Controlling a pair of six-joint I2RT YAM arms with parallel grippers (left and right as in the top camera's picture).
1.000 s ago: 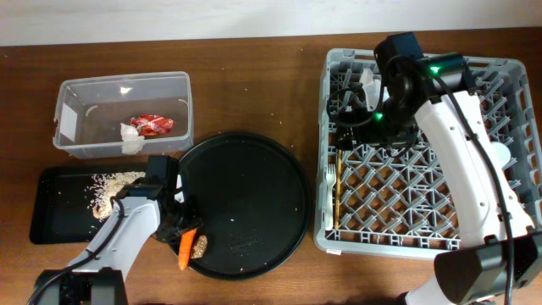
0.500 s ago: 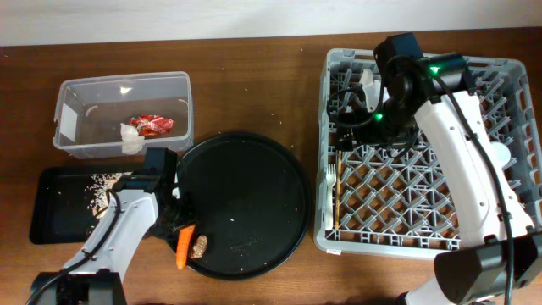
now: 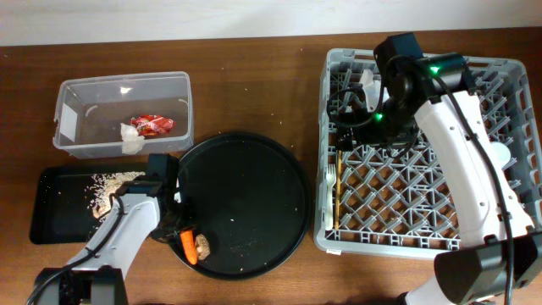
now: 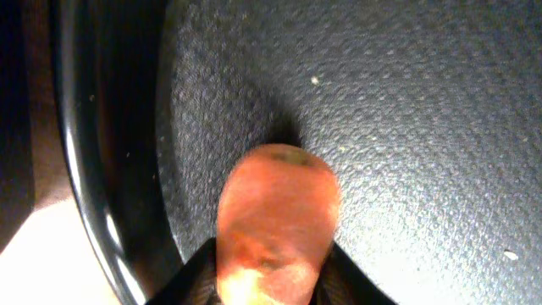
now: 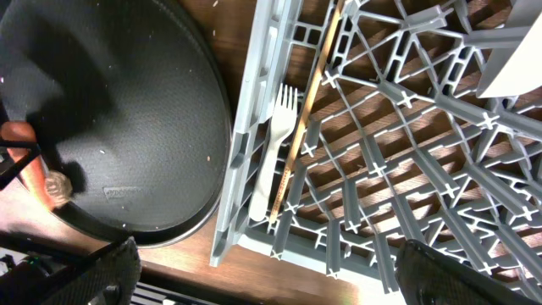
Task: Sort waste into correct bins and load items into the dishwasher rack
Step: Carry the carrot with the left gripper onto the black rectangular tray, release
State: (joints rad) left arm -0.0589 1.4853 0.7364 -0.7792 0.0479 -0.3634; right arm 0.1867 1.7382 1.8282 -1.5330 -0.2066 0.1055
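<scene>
The grey dishwasher rack fills the right side of the table. The white fork and wooden chopsticks lie along its left edge. The right gripper hangs over them with its jaws spread wide and nothing between them. The large round black tray sits in the middle. To its left are the clear tub, holding the red wrapper and white tissue, and the shallow black tray with the grainy food scraps. At the round tray's lower left edge, the left gripper is clamped on the small orange carrot, one finger on each flank. The brown scrap lies just beside it. The carrot looks light, stiff and smooth, and its taper would likely let it slide out of a tip grip. A hold across the thick middle seems safest, with moderate squeeze. Half a second ago the carrot lay stretched across the tray's rim, its top end between the open jaws. Now it reads shorter from overhead, tipped up between the fingers and shifted slightly inward. The left jaws have narrowed onto it, and the right arm has not moved.
</scene>
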